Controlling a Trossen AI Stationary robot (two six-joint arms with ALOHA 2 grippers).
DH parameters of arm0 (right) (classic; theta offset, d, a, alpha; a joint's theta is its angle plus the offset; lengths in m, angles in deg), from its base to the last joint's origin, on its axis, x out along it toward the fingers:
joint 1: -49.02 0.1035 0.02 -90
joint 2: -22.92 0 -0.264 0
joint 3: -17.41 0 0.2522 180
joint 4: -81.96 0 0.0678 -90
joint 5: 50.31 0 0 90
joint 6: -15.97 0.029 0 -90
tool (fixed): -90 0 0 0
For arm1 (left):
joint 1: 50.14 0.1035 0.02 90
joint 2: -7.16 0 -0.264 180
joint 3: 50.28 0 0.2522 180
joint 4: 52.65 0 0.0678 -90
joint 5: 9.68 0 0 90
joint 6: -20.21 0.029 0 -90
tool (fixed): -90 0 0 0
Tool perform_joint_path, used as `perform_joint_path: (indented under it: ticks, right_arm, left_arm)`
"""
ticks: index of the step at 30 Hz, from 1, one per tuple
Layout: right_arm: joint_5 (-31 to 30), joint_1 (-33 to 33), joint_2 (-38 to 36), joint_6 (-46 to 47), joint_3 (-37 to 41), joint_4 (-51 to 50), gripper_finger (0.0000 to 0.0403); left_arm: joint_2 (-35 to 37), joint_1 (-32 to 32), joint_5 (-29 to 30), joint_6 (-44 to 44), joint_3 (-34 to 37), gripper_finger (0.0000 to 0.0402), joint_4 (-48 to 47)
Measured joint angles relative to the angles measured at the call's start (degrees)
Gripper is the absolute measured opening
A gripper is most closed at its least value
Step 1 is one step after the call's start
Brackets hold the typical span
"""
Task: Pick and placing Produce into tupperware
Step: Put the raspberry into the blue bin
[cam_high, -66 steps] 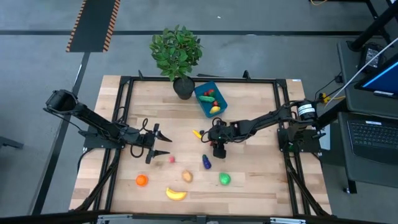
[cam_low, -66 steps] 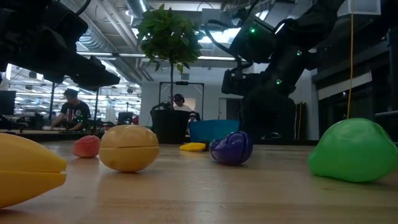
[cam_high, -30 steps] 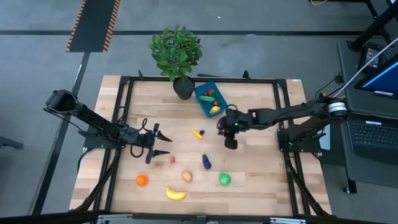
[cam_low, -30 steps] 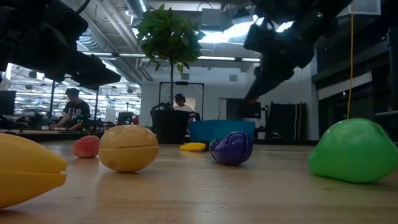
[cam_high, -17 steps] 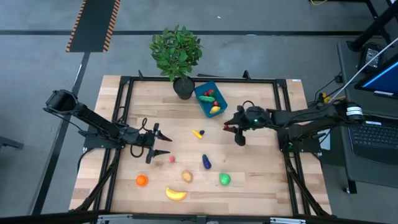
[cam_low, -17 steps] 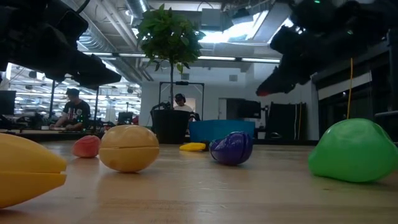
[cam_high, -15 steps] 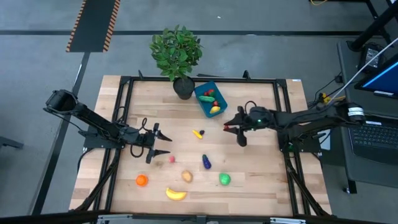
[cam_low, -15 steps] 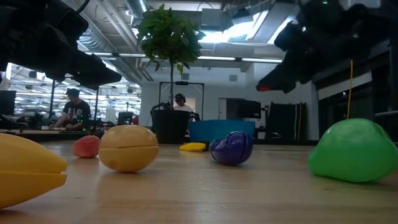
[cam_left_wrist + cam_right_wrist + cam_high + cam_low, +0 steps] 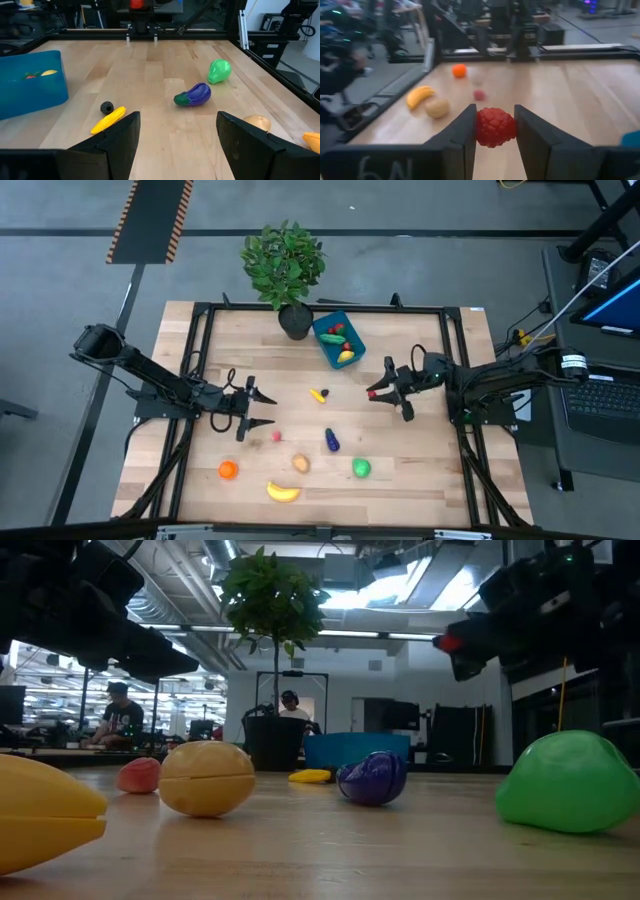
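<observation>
A lab: framed wooden bench (image 9: 400, 470), exposed ceiling ducts (image 9: 190, 590), workstations.

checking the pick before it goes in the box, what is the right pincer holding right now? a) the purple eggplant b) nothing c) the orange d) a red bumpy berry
d: the right wrist view shows a red bumpy berry clamped between the right pincer fingers, above the table, while the eggplant and the orange lie on the wood.
</observation>
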Motion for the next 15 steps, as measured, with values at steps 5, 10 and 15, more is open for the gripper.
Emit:
perform_joint_path:
  ticks: [5, 10, 15]
  right_arm:
    - [2.4, -0.4, 0.0, 0.7, 0.6, 1.7, 0.0114]
    - [2.3, -0.4, 0.0, 0.5, 0.6, 2.3, 0.0114]
    - [-0.4, -0.5, 0.0, 0.4, 0.6, 3.2, 0.0114]
  left_arm:
    - [0.0, 0.0, 0.0, 0.0, 0.0, 0.0253, 0.0]
    - [0.0, 0.0, 0.0, 0.0, 0.0, 0.0253, 0.0]
    - [0.0, 0.0, 0.0, 0.0, 0.0, 0.0253, 0.0]
